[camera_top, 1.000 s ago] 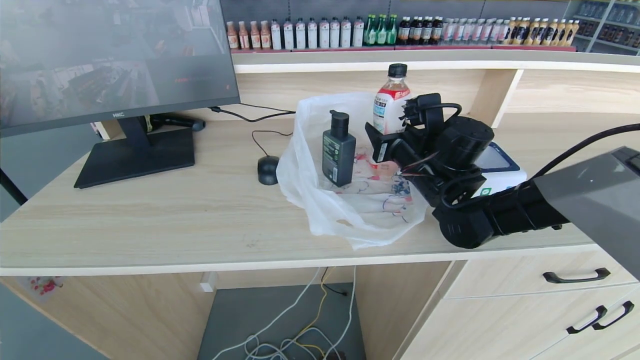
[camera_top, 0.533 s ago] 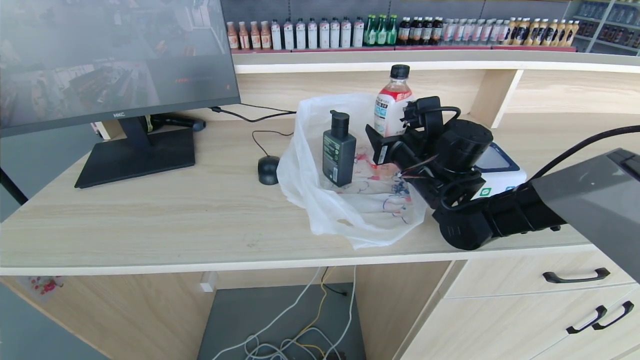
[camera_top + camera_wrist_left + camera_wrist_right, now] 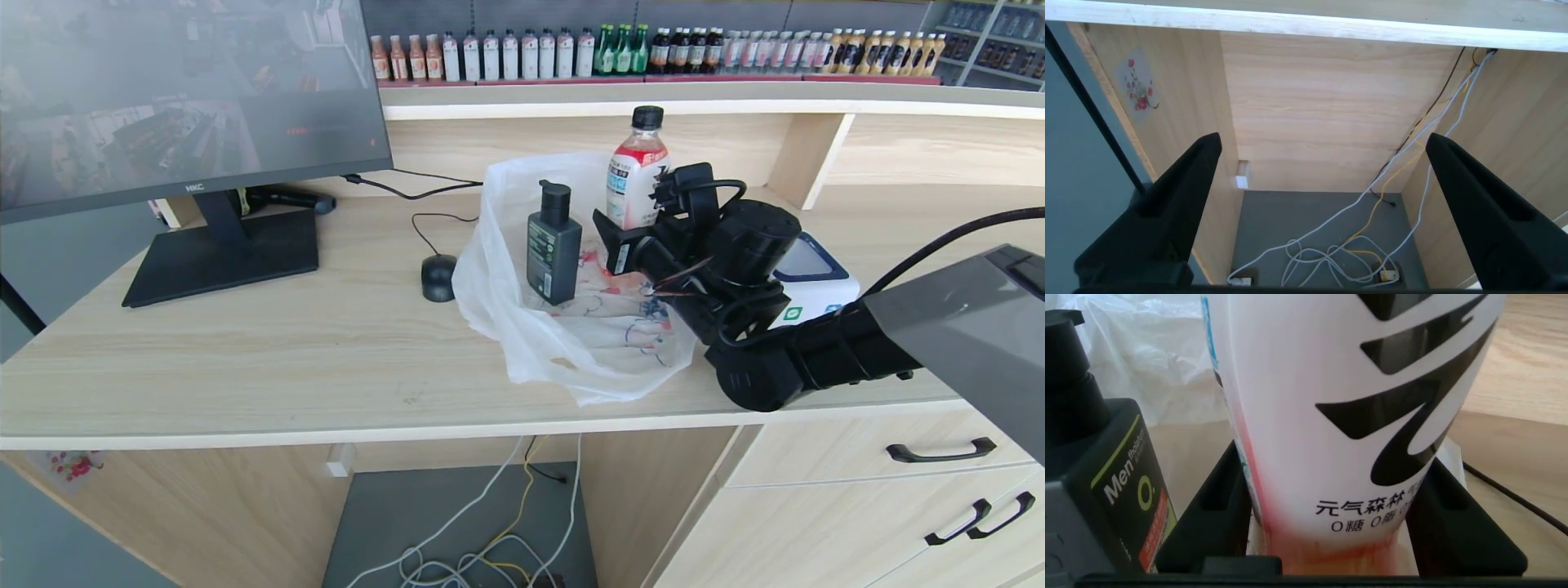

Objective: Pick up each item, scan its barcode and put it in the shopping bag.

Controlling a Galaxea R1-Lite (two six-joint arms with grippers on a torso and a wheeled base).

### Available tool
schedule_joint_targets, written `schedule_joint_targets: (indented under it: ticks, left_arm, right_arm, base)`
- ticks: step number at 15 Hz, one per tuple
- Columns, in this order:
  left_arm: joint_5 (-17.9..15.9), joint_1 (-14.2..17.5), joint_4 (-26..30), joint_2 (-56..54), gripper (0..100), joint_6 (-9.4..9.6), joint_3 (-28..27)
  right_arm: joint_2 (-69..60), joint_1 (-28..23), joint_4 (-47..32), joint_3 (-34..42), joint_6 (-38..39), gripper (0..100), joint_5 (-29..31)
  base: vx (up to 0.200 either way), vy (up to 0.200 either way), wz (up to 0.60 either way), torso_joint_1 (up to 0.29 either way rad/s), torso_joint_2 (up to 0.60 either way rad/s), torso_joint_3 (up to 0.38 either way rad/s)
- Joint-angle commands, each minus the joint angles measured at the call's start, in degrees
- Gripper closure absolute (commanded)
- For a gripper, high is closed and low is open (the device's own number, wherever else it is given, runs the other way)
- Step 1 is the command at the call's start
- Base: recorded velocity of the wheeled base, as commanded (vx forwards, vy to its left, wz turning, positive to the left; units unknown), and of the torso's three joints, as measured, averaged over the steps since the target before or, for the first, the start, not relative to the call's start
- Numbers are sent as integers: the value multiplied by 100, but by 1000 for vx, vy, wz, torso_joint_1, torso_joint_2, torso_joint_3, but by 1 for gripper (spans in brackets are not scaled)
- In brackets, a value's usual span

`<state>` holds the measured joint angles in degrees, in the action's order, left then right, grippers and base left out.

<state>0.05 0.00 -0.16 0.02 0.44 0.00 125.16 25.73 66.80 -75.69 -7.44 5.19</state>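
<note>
A drink bottle [image 3: 637,173] with a black cap and a white and red label stands upright in my right gripper [image 3: 630,235], which is shut on its lower part. It hangs over the far right side of the white plastic shopping bag [image 3: 571,351] lying open on the counter. In the right wrist view the bottle [image 3: 1347,416] sits between the black fingers [image 3: 1208,514]. A dark pump bottle [image 3: 553,245] stands upright inside the bag, just left of the held bottle [image 3: 1102,498]. My left gripper [image 3: 1327,204] is open in front of the counter, with nothing between its fingers.
A white and blue device [image 3: 816,282] lies on the counter behind my right arm. A black mouse [image 3: 438,278] and a monitor [image 3: 188,98] are to the left of the bag. Loose cables [image 3: 1331,253] lie on the floor under the counter. Drawers [image 3: 898,457] are at lower right.
My right gripper and the drink bottle have hardly moved. The bag and the pump bottle have not moved.
</note>
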Motion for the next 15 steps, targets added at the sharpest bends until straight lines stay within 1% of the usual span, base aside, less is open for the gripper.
schedule_joint_targets:
  ticks: [1,2,3,15]
  left_arm:
    - [4,0,-2,-2,0,0,0]
    - [4,0,-2,-2,0,0,0]
    - [4,0,-2,-2,0,0,0]
    - [4,0,-2,-2,0,0,0]
  right_arm:
    - [8,2,-1,2,-3,100,-1]
    - [8,2,-10,2,-12,100,-1]
    - [8,2,-1,2,-3,0,-1]
    - [-115,2,131,2,-3,0,-1]
  base:
    - [0,0,0,0,0,0]
    - [0,0,0,0,0,0]
    - [0,0,0,0,0,0]
    - [0,0,0,0,0,0]
